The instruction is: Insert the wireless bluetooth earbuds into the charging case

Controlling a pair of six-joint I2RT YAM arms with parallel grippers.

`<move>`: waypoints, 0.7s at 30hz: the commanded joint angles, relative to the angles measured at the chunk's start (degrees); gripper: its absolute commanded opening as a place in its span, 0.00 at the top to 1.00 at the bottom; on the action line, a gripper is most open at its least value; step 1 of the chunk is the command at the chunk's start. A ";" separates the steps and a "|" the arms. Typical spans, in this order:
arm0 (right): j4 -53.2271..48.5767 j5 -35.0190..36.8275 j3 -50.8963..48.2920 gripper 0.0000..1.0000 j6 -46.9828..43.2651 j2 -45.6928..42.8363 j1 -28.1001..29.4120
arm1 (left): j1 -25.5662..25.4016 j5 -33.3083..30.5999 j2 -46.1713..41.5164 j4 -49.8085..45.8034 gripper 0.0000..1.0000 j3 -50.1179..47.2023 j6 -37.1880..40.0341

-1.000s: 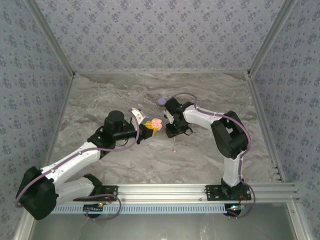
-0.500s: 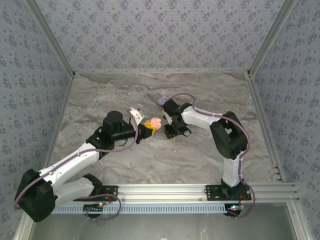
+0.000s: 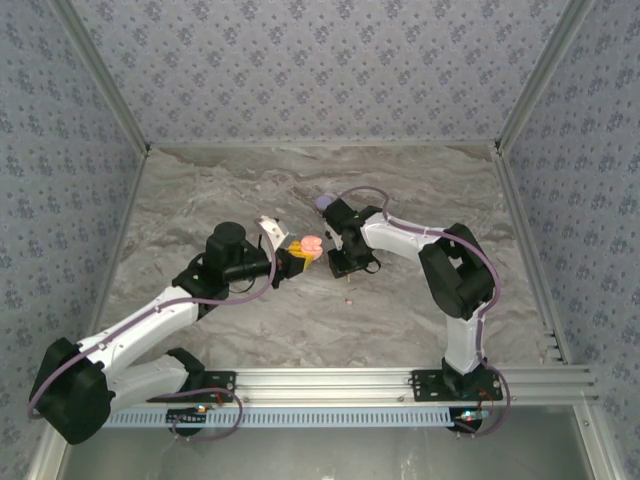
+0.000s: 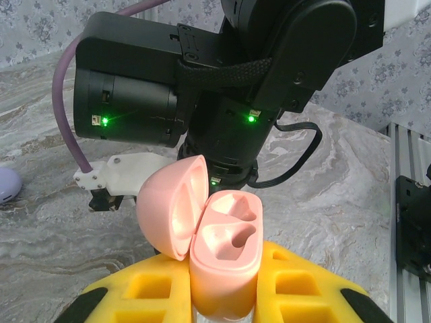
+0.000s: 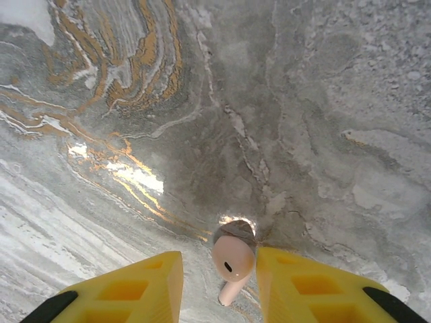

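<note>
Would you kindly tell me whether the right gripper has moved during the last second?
Yes, slightly: in the top view the right gripper has edged left, judged against the loose pink earbud lying nearby.

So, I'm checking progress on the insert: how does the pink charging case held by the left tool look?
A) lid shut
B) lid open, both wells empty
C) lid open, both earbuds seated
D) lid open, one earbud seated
B: the pink charging case in the left tool has its lid standing open, and both moulded wells show bare.
</note>
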 commanded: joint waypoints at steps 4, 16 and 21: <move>-2.24 2.18 2.10 0.65 1.21 2.40 0.86 | -0.21 0.46 -0.86 0.61 0.86 0.05 0.19; -2.63 3.80 2.72 0.76 0.61 4.00 1.88 | -0.21 0.43 -0.86 0.69 0.86 -0.13 -0.07; -1.67 4.29 2.01 0.78 0.20 2.88 1.68 | -0.19 0.37 -0.86 0.70 0.86 -0.22 -0.04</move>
